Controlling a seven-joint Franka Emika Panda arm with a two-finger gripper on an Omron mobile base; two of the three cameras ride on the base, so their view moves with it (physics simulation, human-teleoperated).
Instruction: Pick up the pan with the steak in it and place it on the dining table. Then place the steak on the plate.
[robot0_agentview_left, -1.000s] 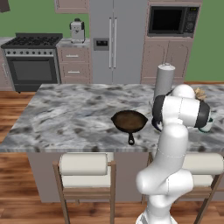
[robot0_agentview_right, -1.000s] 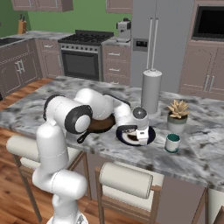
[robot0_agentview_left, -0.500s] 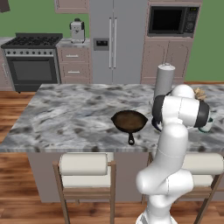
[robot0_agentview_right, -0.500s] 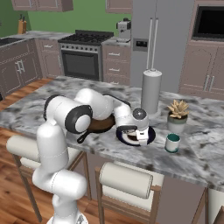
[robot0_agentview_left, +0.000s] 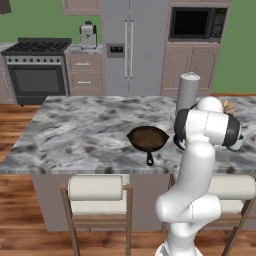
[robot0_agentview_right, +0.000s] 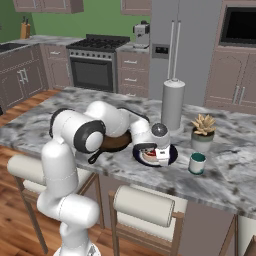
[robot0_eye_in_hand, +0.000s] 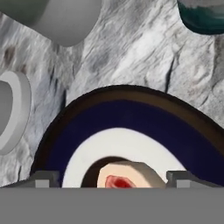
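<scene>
The steak (robot0_eye_in_hand: 124, 178) lies on the white centre of the dark-rimmed plate (robot0_eye_in_hand: 183, 135), directly below the gripper (robot0_eye_in_hand: 113, 179), whose fingers (robot0_eye_in_hand: 43, 179) stand spread to either side of the meat without clasping it. The pan (robot0_agentview_left: 147, 138) sits empty on the dining table (robot0_agentview_left: 80, 135), just beside the plate. Farther along the table stand a teal cup (robot0_agentview_right: 197, 163), a potted succulent (robot0_agentview_right: 203, 132) and a tall grey cylinder (robot0_agentview_right: 172, 105).

Two cameras behind the arm looked forward and down at the marbled table (robot0_agentview_left: 90, 135), one from its left, one from its right (both took in the pan (robot0_agentview_left: 148, 138) and the stove wall). The hand camera sat very close above the plate (robot0_eye_in_hand: 183, 135).
</scene>
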